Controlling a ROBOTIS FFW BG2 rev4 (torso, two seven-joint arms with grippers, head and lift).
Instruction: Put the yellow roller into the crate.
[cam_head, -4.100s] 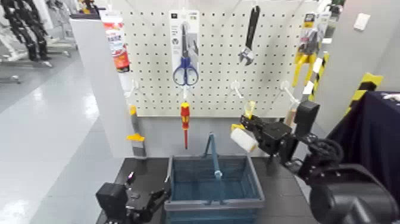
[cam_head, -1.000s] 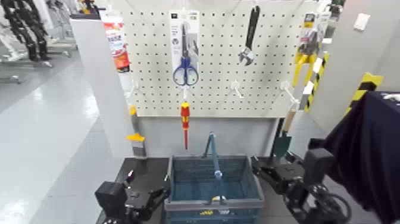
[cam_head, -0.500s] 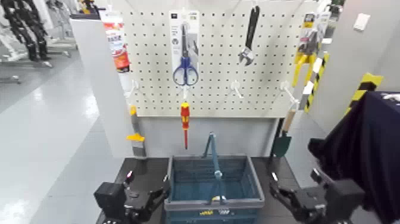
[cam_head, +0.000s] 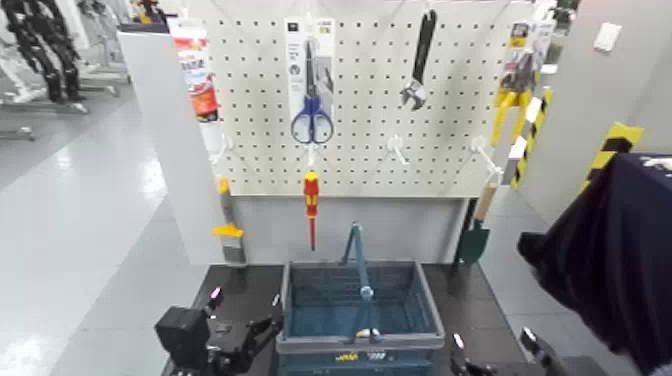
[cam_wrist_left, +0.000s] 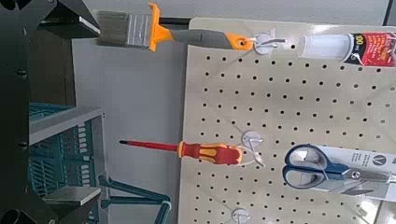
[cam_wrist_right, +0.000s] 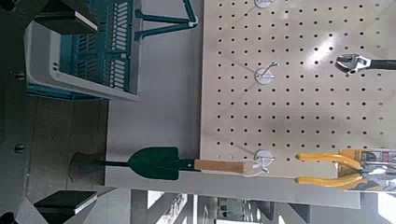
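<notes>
The crate (cam_head: 428, 312) stands on the dark table below the pegboard, its blue hoop handle upright. The yellow roller (cam_head: 367, 335) lies inside it against the front wall; only a white and yellow bit shows. My right gripper (cam_head: 492, 356) is low at the bottom right, beside the crate's front corner, open and empty. My left gripper (cam_head: 248, 336) is parked low at the crate's front left, open and empty. The crate also shows in the left wrist view (cam_wrist_left: 58, 140) and in the right wrist view (cam_wrist_right: 82, 58).
The pegboard (cam_head: 365, 150) holds scissors (cam_head: 311, 110), a red-and-yellow screwdriver (cam_head: 311, 195), a wrench (cam_head: 420, 60), yellow pliers (cam_head: 512, 100), a green trowel (cam_head: 474, 238) and a brush (cam_head: 227, 232). A dark cloth (cam_head: 620, 260) hangs at the right.
My right gripper held the roller above the crate's right side four seconds ago. It has since drawn back and sunk to the bottom right, empty. The roller now lies in the crate.
</notes>
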